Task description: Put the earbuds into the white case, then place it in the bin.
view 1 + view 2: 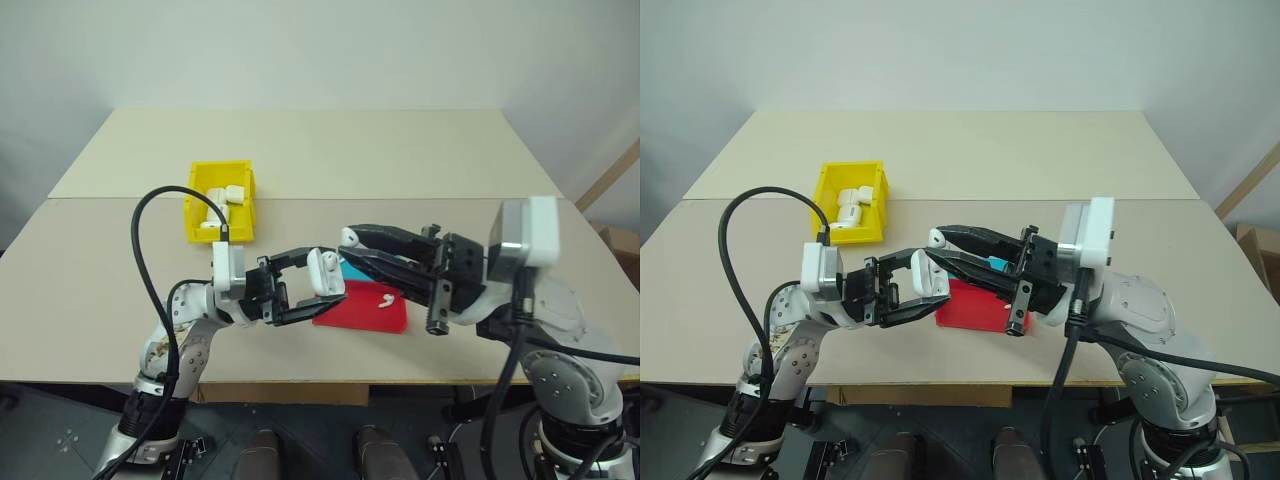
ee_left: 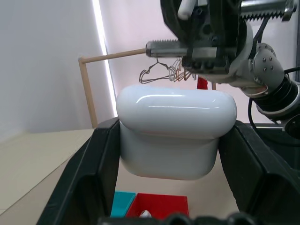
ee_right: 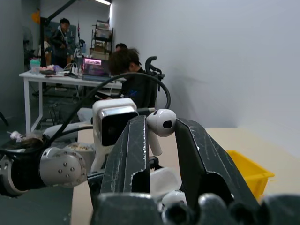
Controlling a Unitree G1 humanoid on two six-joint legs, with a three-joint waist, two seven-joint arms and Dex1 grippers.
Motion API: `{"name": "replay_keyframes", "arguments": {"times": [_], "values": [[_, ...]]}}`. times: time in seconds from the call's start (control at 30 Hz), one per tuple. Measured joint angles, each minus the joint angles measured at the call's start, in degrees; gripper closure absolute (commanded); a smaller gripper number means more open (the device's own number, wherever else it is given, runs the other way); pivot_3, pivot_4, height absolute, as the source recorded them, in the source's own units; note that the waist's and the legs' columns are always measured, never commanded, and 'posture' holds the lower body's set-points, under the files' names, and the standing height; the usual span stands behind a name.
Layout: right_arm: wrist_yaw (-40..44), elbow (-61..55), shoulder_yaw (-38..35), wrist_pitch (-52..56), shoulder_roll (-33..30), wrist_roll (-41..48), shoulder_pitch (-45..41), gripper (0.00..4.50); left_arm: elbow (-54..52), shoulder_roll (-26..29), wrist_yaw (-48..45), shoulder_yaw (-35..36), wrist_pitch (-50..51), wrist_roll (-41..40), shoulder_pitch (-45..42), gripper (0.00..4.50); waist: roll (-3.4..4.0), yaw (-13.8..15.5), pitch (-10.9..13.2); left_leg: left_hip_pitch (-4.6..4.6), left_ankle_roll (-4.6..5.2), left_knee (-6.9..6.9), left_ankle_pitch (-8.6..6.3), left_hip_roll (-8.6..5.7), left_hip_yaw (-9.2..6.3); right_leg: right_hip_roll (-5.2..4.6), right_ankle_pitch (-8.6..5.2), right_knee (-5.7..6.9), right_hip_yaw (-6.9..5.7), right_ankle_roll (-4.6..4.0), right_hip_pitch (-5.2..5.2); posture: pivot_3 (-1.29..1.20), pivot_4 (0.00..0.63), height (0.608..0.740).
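Nearest the robot, above the near edge of the table (image 1: 420, 150), the left gripper (image 1: 322, 290) is clamped on the white case (image 1: 322, 272), its two black fingers pressing the case's sides and holding it clear of the surface. Facing it from the right, the right gripper (image 1: 349, 246) pinches one earbud (image 3: 161, 123) by its stem at the very fingertips, the rounded head poking out above them, just beside the case. Below both, close to the near edge, lies a flat red tray (image 1: 350, 315) with a blue part (image 1: 352, 270) behind it; a second earbud (image 1: 385, 298) rests on the red part. Farther back, toward the left side of the table, stands the yellow bin (image 1: 200, 222), already holding several small white items. In the right wrist view the case looks open, but the likely trouble is in the hand-off: if the earbud is not lined up with its slot, pushing it against the glossy shell could make it slip from the thin pinch and drop to the table or off the near edge. The smooth, rounded case could also twist or squirt out of the left fingers if pressed from one side, and both grippers meet in mid-air with nothing beneath to steady them.
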Motion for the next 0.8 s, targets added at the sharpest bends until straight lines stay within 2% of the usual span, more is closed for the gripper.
{"name": "replay_keyframes", "arguments": {"times": [0.8], "values": [[2.9, -0.4, 2.9, 2.6, -3.6, -0.2, 2.5, 3.86, 0.0, -1.1, -2.0, 1.8, 0.1, -2.1, -0.3, 1.69, -0.01, 0.0, 0.0, -0.05, 0.00, 0.00, 0.00, 0.00, -0.02, 0.00, 0.00, -0.02, -0.03, 0.00, -0.02, 0.00, 0.150, 0.740]]}}
